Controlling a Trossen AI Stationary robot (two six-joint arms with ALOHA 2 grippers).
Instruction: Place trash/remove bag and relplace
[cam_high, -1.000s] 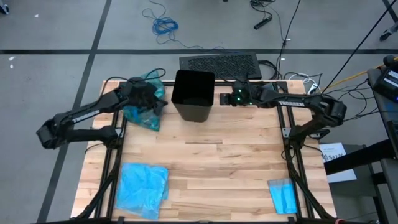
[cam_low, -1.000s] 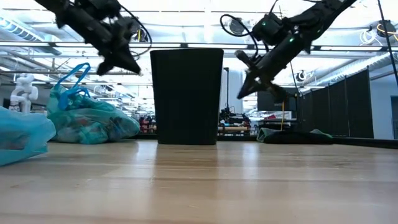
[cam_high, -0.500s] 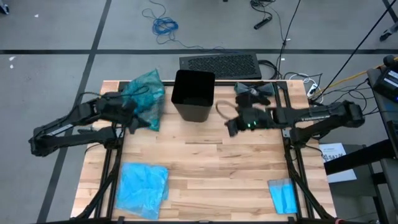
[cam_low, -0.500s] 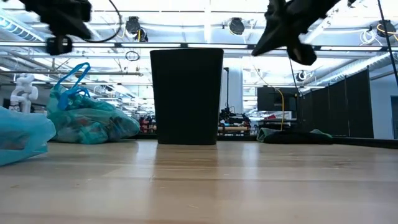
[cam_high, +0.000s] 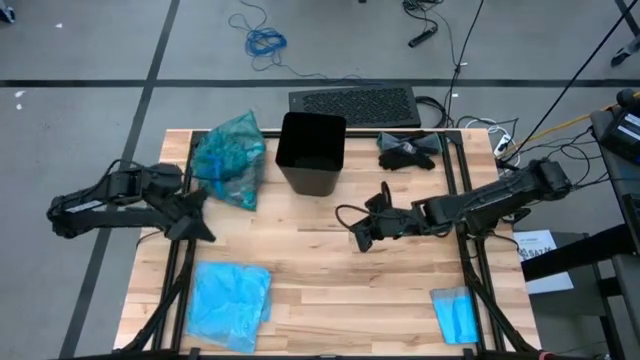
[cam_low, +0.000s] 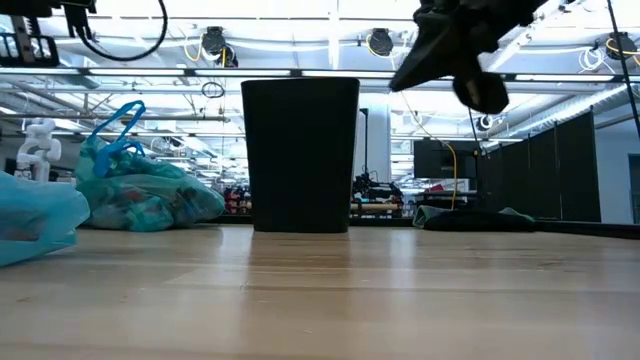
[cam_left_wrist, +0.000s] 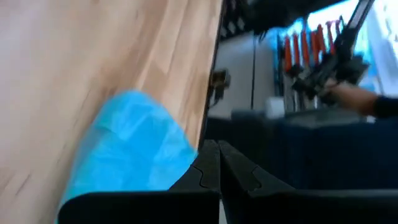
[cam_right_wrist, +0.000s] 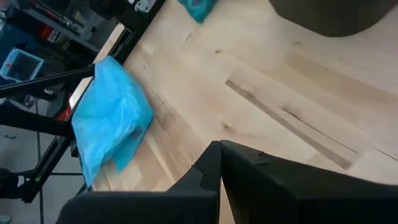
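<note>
The teal bag lies beside the black bin; left gripper and right gripper hang closed and empty above the counter

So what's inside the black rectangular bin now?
From above, the black rectangular bin shows only a dark interior with no liner over its rim; its floor is lost in shadow. The knotted teal-green plastic bag lies on the wooden table beside it.
</note>
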